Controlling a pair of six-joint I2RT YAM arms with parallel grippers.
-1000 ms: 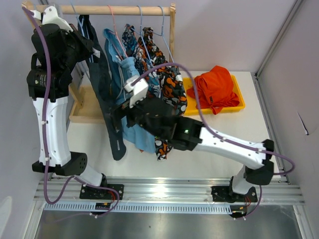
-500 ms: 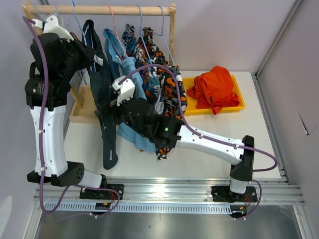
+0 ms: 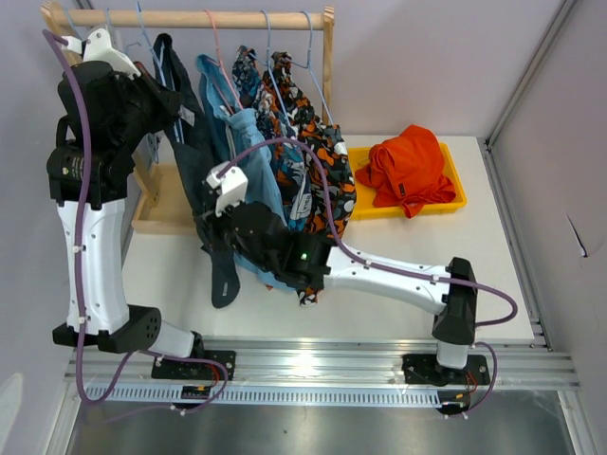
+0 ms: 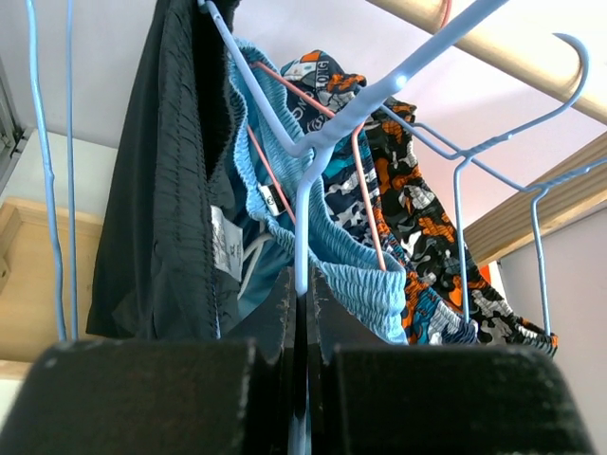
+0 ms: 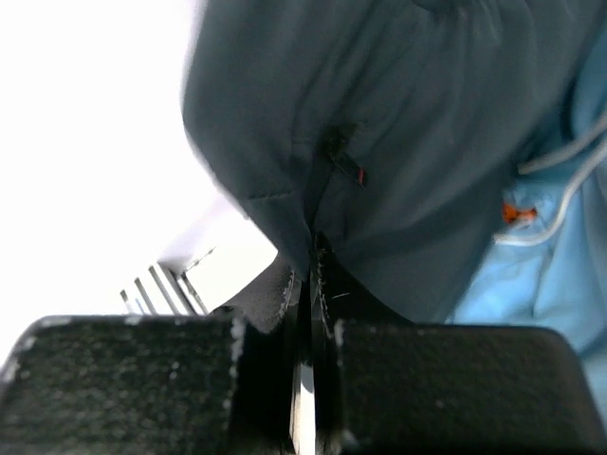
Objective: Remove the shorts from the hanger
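Pinching the dark grey shorts (image 5: 398, 142), the right claw (image 5: 305, 272) looks set to tug them free while the left claw (image 4: 302, 286) clamps the blue hanger (image 4: 398, 80) steady.

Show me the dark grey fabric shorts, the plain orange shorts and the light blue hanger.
dark grey fabric shorts (image 3: 193, 142), top view, upper hanging part.
plain orange shorts (image 3: 410, 166), top view, middle of the pile.
light blue hanger (image 4: 302, 209), left wrist view, vertical stem.

Dark grey shorts (image 3: 197, 156), light blue shorts (image 3: 248, 133) and two printed pairs (image 3: 327, 172) hang side by side; orange shorts (image 3: 410, 166) lie crumpled.
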